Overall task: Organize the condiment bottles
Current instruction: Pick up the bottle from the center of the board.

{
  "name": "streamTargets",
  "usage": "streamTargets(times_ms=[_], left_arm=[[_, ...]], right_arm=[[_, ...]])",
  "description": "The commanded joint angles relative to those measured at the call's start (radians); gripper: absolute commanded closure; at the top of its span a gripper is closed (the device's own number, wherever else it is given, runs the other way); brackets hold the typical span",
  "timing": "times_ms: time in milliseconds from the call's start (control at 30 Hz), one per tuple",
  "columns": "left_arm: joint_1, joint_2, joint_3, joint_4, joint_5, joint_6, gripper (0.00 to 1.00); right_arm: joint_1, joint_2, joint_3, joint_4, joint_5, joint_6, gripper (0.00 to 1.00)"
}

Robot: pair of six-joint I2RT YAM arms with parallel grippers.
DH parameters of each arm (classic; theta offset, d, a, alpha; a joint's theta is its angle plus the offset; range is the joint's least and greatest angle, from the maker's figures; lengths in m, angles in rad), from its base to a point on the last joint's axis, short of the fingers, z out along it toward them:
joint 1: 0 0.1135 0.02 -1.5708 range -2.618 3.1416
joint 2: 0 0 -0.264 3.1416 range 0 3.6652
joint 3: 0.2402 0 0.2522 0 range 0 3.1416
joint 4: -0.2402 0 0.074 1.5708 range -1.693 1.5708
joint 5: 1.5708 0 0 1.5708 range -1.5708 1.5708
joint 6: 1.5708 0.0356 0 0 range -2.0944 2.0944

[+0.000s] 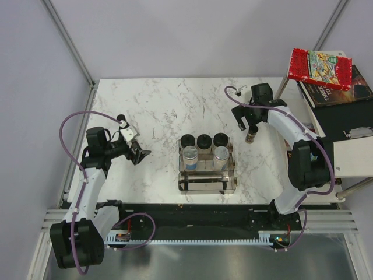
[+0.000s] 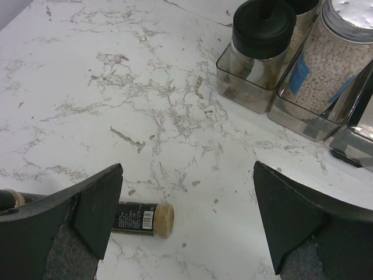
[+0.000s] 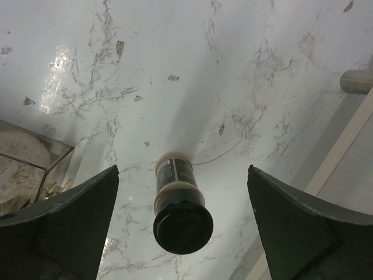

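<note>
Rack (image 1: 204, 184) holds apparently three jars (image 1: 204, 141), two bottles (image 1: 191, 154) — left fingers (image 2: 99, 204), right fingers (image 3: 76, 210) released.

Right gripper (image 3: 182, 175) is hovering, fingers (image 3: 64, 216) spread wide either side of a dark-capped spice bottle (image 3: 178, 210) that's standing on the marble table (image 3: 233, 70), seemingly untouched.

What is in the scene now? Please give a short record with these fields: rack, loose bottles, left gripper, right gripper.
rack: three black-lidded jars at the back, two silver-capped bottles in front of them, nearest section looks empty
loose bottles: upright spice bottle right of the rack; lying spice bottle left of it
left gripper: open, over the lying spice bottle
right gripper: open, over the upright spice bottle, not gripping it
</note>
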Motion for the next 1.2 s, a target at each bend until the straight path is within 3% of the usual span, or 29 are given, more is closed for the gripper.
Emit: streamTargets(times_ms=[0,567,767,800,867,900,933,1000,1167], left_arm=[[0.008,-0.003,-0.004,0.018,0.052,0.023,0.01],[0.009,-0.02,-0.004,0.014,0.061,0.02,0.01],[0.011,-0.023,-0.004,0.01,0.064,0.022,0.01],[0.011,-0.024,-0.004,0.012,0.066,0.022,0.01],[0.012,-0.024,-0.004,0.012,0.066,0.022,0.01],[0.012,-0.024,-0.004,0.01,0.067,0.02,0.01],[0.012,-0.024,-0.004,0.012,0.066,0.022,0.01],[0.012,-0.026,-0.002,0.009,0.069,0.022,0.01],[0.015,-0.024,-0.002,0.01,0.07,0.022,0.01]], right_arm=[[-0.024,0.011,-0.006,0.001,0.0,0.027,0.02],[-0.07,0.021,-0.029,-0.1,-0.079,-0.01,0.2],[-0.07,0.023,-0.032,-0.1,-0.09,0.004,0.47],[-0.068,0.023,-0.03,-0.098,-0.084,0.002,0.6],[-0.068,0.02,-0.03,-0.104,-0.063,0.0,0.75],[-0.068,0.009,-0.029,-0.105,-0.055,-0.001,0.88],[-0.07,0.0,-0.021,-0.109,-0.049,-0.003,0.92],[-0.067,-0.038,-0.007,-0.132,-0.05,-0.013,1.0],[-0.059,-0.159,0.066,-0.209,-0.085,-0.042,1.0]])
